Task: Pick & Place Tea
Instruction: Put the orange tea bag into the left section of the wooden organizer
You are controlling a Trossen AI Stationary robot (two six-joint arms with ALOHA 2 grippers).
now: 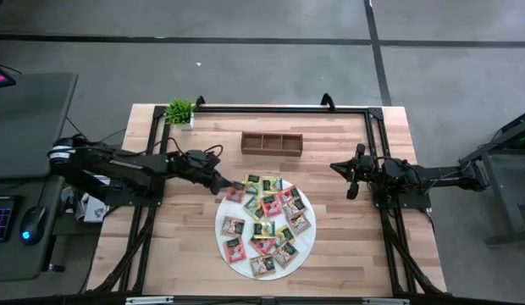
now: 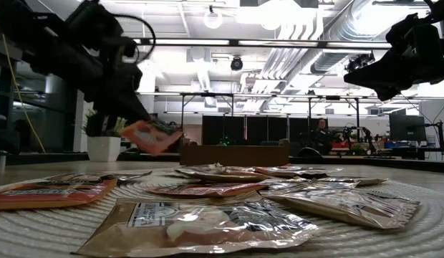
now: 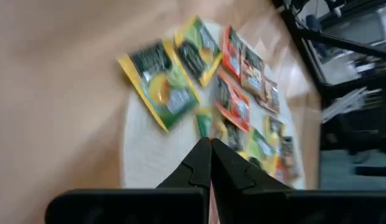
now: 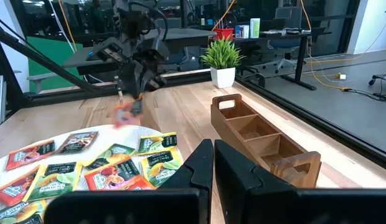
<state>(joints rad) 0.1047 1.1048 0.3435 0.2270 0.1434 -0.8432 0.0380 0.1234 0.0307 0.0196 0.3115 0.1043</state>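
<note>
Black jointed arms; black cables

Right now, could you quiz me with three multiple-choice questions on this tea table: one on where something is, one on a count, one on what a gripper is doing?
1. Where do most tea packets lie?
A. in the wooden tray
B. on the round white mat
C. on the floor

2. How many compartments has the wooden tray?
A. two
B. three
C. five

3. What is the left gripper doing?
A. holding a reddish packet off the table
B. hanging open over the plant
C. resting in the tray

Answers:
1 B, the packets cover the round white mat.
2 B, two dividers split the tray in three.
3 A, the low view shows the reddish packet pinched, clear of the mat.
</note>
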